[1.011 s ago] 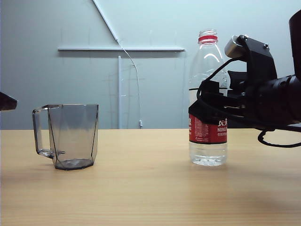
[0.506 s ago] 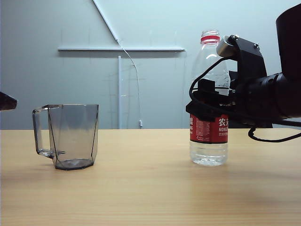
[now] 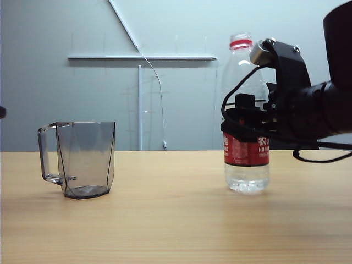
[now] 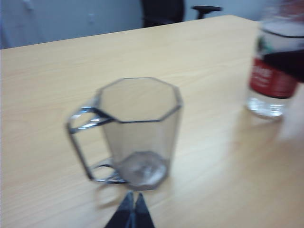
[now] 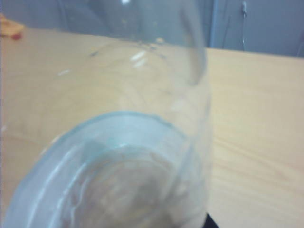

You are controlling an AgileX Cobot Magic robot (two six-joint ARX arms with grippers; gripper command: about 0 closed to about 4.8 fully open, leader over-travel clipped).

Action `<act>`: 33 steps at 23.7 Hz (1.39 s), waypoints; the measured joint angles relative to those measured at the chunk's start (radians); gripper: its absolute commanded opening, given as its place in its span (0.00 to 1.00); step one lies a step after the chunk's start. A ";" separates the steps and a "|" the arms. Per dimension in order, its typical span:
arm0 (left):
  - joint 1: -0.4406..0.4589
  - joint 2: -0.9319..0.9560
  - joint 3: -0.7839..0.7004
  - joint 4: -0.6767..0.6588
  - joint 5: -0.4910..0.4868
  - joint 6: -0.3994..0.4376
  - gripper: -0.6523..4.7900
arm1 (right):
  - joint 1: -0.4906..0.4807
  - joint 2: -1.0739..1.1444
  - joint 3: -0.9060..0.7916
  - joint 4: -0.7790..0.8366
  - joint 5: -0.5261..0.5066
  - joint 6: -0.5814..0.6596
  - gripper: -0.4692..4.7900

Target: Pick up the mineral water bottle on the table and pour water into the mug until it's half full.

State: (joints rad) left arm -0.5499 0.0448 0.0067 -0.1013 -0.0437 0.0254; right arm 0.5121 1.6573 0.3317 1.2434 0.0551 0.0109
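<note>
Exterior view: right gripper [image 3: 245, 125] clasps the upright bottle [image 3: 246, 99] at its label on the table [image 3: 165, 220]; left wrist view: left gripper [image 4: 132, 213], fingers together, hovers beside the mug [image 3: 80, 159].

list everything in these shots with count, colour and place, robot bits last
table: one, pale wood grain, fills the lower part of the exterior view
mug: one, smoky grey see-through, on the table at the left, upright, handle pointing away from the bottle, looks empty
bottle: one, clear with a red label and red neck ring, at the right, no cap visible, some water in it
chair: one, dark, beyond the table's far edge
right gripper: one, black, around the bottle just above the label, jaws not clear enough to say whether they press it
left gripper: one, dark, low near the mug's base, fingertips together
</note>
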 measured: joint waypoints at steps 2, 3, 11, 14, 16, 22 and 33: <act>0.045 -0.011 0.000 0.000 0.001 0.000 0.12 | 0.021 -0.049 0.047 -0.104 0.000 -0.082 0.61; 0.060 -0.019 0.000 -0.001 0.001 0.000 0.12 | 0.031 -0.063 0.068 -0.142 -0.003 -0.106 0.61; 0.135 -0.040 0.000 -0.002 -0.001 0.000 0.12 | 0.136 -0.080 0.335 -0.616 -0.010 -0.456 0.61; 0.135 -0.040 0.000 -0.002 -0.001 0.000 0.12 | 0.147 -0.078 0.397 -0.688 -0.008 -0.573 0.61; 0.138 -0.040 0.000 -0.002 0.000 0.000 0.12 | 0.147 -0.059 0.434 -0.700 -0.007 -0.626 0.61; 0.175 -0.040 0.000 -0.002 -0.001 0.000 0.12 | 0.146 -0.016 0.538 -0.777 0.020 -0.757 0.61; 0.171 -0.040 0.000 -0.003 0.000 0.000 0.12 | 0.147 0.051 0.592 -0.808 0.057 -0.979 0.61</act>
State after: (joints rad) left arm -0.3790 0.0044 0.0067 -0.1047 -0.0441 0.0254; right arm 0.6590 1.7084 0.9234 0.4351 0.1120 -0.9684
